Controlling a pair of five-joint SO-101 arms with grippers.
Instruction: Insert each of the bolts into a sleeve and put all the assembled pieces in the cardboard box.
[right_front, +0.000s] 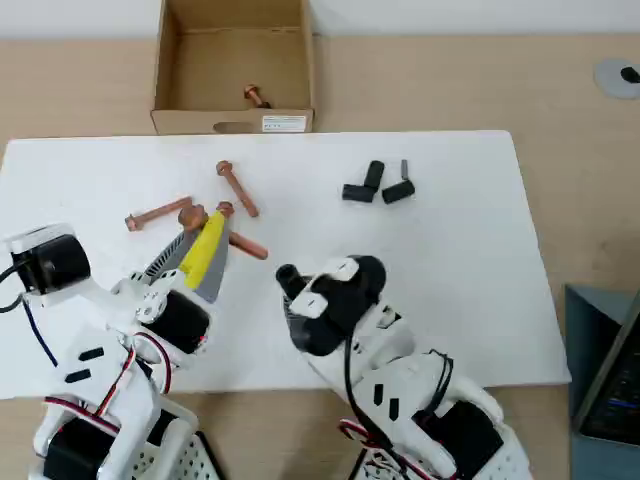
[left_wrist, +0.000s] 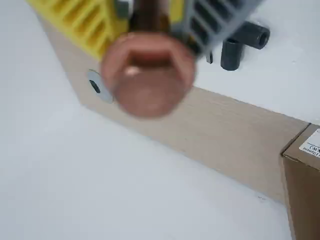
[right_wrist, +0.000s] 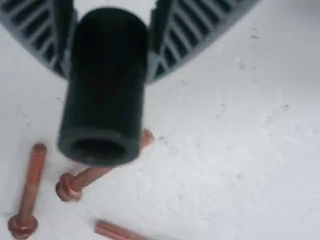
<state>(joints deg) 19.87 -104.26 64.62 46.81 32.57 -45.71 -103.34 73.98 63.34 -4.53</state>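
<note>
My left gripper (right_front: 210, 228) is shut on a copper bolt (right_front: 193, 216) over the left part of the white mat; in the left wrist view the bolt's head (left_wrist: 150, 75) sticks out between the yellow and grey fingers (left_wrist: 80, 20). At the mat's centre, my right gripper (right_front: 292, 288) is shut on a black sleeve (right_front: 288, 276), whose open end (right_wrist: 102, 95) faces the camera. Three loose bolts (right_front: 238, 188) (right_front: 158, 213) (right_front: 247, 245) lie near the left gripper. Three more sleeves (right_front: 365, 183) (right_front: 398, 190) lie farther back. The cardboard box (right_front: 160, 70) holds one copper piece (right_front: 255, 96).
The white mat (right_front: 450, 280) covers most of the wooden table, with bare mat to the right of the arms. A grey round disc (right_front: 617, 75) is set in the table at the far right. A dark device (right_front: 605, 380) sits at the right edge.
</note>
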